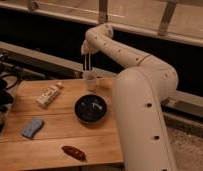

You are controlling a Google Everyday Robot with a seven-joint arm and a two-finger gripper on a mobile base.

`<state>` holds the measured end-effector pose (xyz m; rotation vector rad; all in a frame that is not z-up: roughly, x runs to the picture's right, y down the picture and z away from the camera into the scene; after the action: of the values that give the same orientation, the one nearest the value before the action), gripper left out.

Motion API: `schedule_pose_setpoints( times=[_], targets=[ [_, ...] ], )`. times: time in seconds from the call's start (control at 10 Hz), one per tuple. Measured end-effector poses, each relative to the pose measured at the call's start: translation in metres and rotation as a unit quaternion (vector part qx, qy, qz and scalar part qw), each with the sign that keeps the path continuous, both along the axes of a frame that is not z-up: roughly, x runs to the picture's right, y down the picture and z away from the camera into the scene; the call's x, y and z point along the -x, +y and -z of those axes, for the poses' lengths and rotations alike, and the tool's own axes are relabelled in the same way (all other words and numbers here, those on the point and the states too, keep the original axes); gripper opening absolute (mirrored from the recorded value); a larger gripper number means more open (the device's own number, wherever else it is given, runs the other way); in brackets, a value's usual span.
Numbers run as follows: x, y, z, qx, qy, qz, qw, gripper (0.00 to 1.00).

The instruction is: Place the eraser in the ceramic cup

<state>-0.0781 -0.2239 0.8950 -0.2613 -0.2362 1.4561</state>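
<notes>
**Desk:** Where is your tool in this frame?

**Me:** My tool [87, 64] hangs at the far edge of the wooden tabletop [55, 135], pointing down at a slant from my white arm [126, 55], directly above the ceramic cup [89, 80]. Its two thin dark fingers [85, 63] run down close together toward the cup's mouth.

**Desk:** Is it holding something?

**Me:** A narrow dark shape sits between the fingers, reaching to the cup's rim — I take it for the eraser [88, 67], upright in a narrow grip. Its lower end is at or just inside the rim; which, I cannot tell.

**Desk:** And the cup?

**Me:** Small, pale, upright, at the back of the tabletop, just beyond the dark bowl [91, 108] and apart from it.

**Desk:** What else is on the tabletop?

**Me:** The dark bowl stands near the middle, wide and round, with a pale glint inside. To its left, a white tube-like pack [49, 94] lies slantwise. Nearer the front left lies a blue pad [32, 127], flat and well apart from the rest. At the front edge rests a small reddish-brown object [74, 152] — what it is I cannot say. My arm's broad lower section fills the right side, covering the tabletop's right edge. Behind runs a dark wall with a pale ledge above.
</notes>
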Motion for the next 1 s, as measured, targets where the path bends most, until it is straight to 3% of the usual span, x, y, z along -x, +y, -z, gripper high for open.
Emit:
schedule_pose_setpoints(
  times=[0.2,0.4,0.6,1.0],
  targets=[
    [-0.006,0.001,-0.007,-0.007,0.007,-0.008,0.9999,0.00],
    [-0.026,-0.012,-0.007,-0.018,0.020,-0.018,0.9995,0.00],
    [-0.027,-0.009,-0.013,-0.019,0.023,-0.028,0.9992,0.00],
    [-0.032,0.016,-0.029,0.004,0.019,-0.059,0.9981,0.00]
  ],
)
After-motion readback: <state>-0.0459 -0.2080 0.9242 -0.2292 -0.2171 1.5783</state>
